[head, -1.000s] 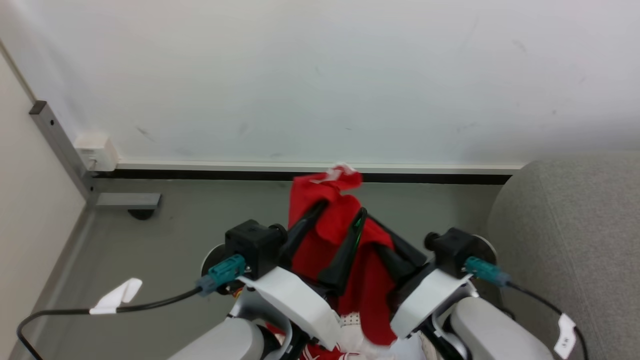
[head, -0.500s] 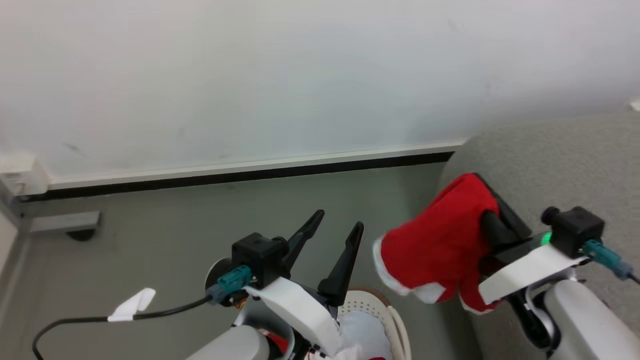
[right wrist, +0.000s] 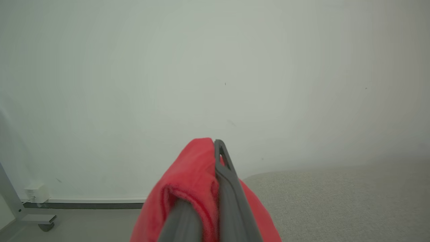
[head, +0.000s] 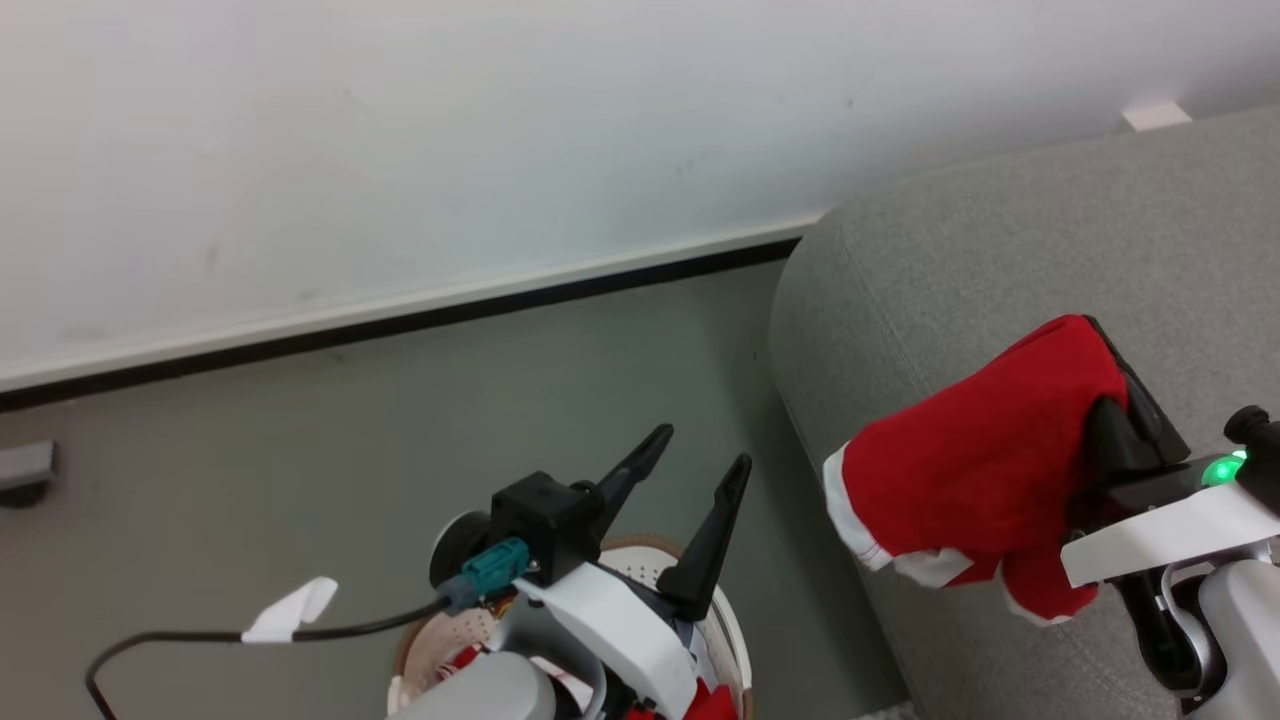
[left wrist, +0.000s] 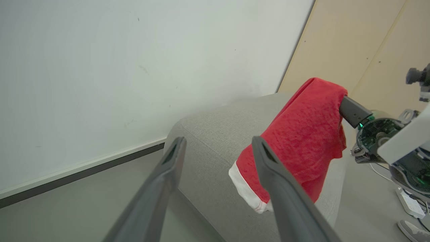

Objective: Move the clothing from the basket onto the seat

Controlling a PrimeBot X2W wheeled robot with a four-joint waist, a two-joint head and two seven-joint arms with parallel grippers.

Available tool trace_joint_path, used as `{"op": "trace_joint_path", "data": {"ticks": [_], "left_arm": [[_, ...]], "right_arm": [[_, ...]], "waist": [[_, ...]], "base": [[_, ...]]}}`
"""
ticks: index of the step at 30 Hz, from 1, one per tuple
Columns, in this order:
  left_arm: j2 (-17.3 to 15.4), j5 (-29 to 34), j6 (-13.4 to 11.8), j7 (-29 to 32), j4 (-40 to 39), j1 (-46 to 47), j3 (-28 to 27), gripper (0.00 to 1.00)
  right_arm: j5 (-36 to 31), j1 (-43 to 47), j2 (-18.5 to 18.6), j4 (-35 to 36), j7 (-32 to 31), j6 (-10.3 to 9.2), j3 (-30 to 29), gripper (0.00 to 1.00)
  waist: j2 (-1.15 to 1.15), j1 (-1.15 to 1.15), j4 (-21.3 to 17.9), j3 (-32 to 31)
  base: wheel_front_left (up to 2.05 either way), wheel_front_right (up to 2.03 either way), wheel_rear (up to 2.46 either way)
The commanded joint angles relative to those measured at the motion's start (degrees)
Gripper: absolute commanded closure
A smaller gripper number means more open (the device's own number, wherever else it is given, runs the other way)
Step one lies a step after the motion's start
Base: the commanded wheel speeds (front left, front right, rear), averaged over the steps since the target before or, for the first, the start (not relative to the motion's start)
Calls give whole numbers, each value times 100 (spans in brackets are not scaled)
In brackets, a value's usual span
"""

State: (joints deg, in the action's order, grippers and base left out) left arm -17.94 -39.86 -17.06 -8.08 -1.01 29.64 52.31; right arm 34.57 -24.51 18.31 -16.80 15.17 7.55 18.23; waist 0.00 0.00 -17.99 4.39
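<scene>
**Clothing [head: 960, 470] clamped in my right tool [head: 1120, 390], hanging at the seat [head: 1000, 240]**

The head view gives me the layout. My left tool [head: 705, 445] stands above the basket [head: 735, 645], which sits on the floor [head: 400, 430] just beside the seat's rounded end. Its two fingers are spread wide with nothing between them. My right tool is off to the right, over the grey upholstery. This view also gives me a scrap of red fabric [head: 715, 703] inside the basket, under my left arm.

The left wrist view looks out between my spread fingers and catches the clothing from the side. It drapes down from the right tool's dark finger, with the white-trimmed hem lowest, in front of the seat. I cannot tell whether the hem touches the upholstery.

The right wrist view is the close one. My fingers are pressed together on a fold of the red cloth, which bunches over one finger and hides most of it. Beyond them is the pale wall [right wrist: 215, 67], with the seat at the lower right.

So the clothing is in my right tool — well apart from my empty left tool.
</scene>
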Motion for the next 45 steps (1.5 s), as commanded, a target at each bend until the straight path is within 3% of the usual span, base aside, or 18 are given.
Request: {"op": "trace_joint_path", "data": {"ticks": [1,7,12,20,25,29,36,37,39,40,45], "left_arm": [[-73,95,16,3,-11,95,-13,0],[-133,270,85,78,-97,419,14,0],[-208,484,248,155,-130,945,23,0],[-264,610,411,160,-135,1547,-113,0],[-255,609,431,78,-161,1708,-197,0],[-195,542,447,-26,-118,1711,-240,0],[-99,459,499,-204,64,1536,-162,0],[-103,456,503,-224,93,1509,-165,0],[-132,447,488,-246,147,1467,-188,0],[-159,448,468,-271,182,1452,-209,0],[-246,383,404,-379,347,1218,-282,0]], "right_arm": [[9,-94,25,16,-3,-12,-70,100],[-34,-569,-60,-100,-4,-12,-530,100],[-236,-1331,17,-507,-5,-12,-1221,100],[-704,-2885,516,-1703,-138,-12,-2585,100],[-1410,-3915,923,-2463,-121,-13,-3800,100],[-2366,-4329,1061,-3107,-102,-12,-4700,100],[-3641,-4027,733,-3972,-36,-12,-6025,100],[-3808,-3967,675,-3992,-34,-13,-6139,90],[-4071,-3822,506,-4012,-6,-13,-6219,36],[-4172,-3724,415,-4052,-2,-13,-6237,0],[-4349,-3275,87,-3867,4,-13,-6109,0]], "waist": [[0,0,-75,218],[0,0,-15,878],[0,0,258,1691],[0,0,787,2755],[0,0,1076,3123],[0,0,1267,3280],[0,0,1437,3285],[0,0,1439,3257],[0,0,1428,3174],[0,0,1410,3119],[0,0,1252,2682]], "base": [[0,0,0],[0,0,0],[0,0,0],[0,0,0],[0,0,0],[0,0,0],[0,0,0],[0,0,0],[0,0,0],[0,0,0],[0,0,0]]}}
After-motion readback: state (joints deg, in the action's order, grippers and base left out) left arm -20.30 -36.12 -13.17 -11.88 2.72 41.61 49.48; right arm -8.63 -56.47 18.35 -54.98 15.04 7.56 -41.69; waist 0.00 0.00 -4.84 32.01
